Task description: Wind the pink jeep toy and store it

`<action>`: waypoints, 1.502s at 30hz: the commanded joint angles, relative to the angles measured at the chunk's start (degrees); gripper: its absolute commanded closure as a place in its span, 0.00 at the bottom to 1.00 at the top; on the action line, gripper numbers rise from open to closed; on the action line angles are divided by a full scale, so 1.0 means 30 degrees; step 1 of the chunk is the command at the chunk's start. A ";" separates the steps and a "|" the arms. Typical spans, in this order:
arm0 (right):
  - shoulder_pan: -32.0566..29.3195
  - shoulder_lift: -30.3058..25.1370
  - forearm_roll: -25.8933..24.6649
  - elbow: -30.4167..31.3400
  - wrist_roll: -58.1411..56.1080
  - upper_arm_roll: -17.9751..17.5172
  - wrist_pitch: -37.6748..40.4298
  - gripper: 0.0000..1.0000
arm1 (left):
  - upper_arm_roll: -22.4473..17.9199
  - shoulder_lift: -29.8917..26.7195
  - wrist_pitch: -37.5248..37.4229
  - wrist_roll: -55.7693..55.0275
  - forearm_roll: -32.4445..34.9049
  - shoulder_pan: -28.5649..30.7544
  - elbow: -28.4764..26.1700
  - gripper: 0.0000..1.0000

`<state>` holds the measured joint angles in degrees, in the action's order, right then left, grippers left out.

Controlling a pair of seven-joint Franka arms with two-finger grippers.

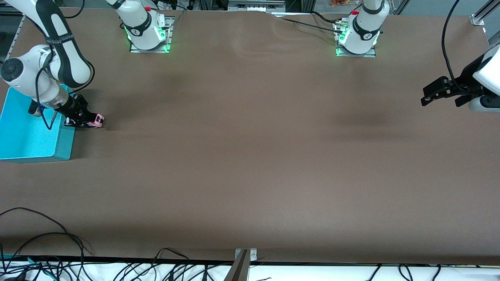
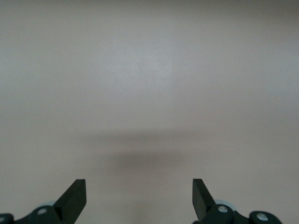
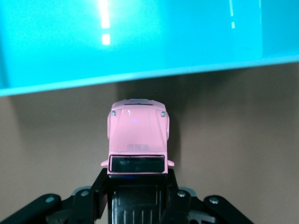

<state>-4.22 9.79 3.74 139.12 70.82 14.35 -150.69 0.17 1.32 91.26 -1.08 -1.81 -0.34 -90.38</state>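
The pink jeep toy [image 1: 96,120] is tiny and boxy, with a black roof. It is held a little above the table surface beside the turquoise bin [image 1: 23,136], at the right arm's end of the table. My right gripper [image 1: 80,118] is shut on it. In the right wrist view its fingers clamp the sides of the black roof, the pink hood [image 3: 138,133] sticks out past the right gripper [image 3: 137,184], and the bin's wall [image 3: 140,42] stands just ahead of the hood. My left gripper [image 1: 428,96] waits open over bare table at the left arm's end. The left wrist view shows the left gripper [image 2: 139,192] with nothing between its fingers.
The two arm bases [image 1: 147,29] [image 1: 357,33] stand along the table edge farthest from the front camera. Loose black cables [image 1: 47,249] lie along the edge nearest that camera, next to a metal bracket [image 1: 245,257]. Brown table surface [image 1: 250,148] stretches between the two grippers.
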 commanded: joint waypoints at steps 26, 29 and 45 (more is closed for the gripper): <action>0.0001 -0.0715 -0.1218 -0.5708 -0.5174 0.2831 0.8774 0.77 | 0.0324 0.0293 -0.0392 0.0124 0.0486 -0.0032 0.0976 0.00; -0.0086 -0.0480 -0.1276 -0.5708 -0.6463 0.3534 0.8599 0.77 | 0.0324 0.0264 -0.0363 0.0154 0.0486 -0.0032 0.1005 0.00; -0.1082 0.2068 -0.1188 -0.5562 -1.0628 0.5676 0.6168 0.76 | 0.0353 0.0264 -0.0363 0.0153 0.0486 -0.0032 0.1006 0.00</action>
<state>-6.45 12.95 0.78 122.86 39.77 31.62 -130.29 1.36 1.32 91.26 -1.08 -1.80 -0.39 -89.30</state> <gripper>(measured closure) 0.493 0.000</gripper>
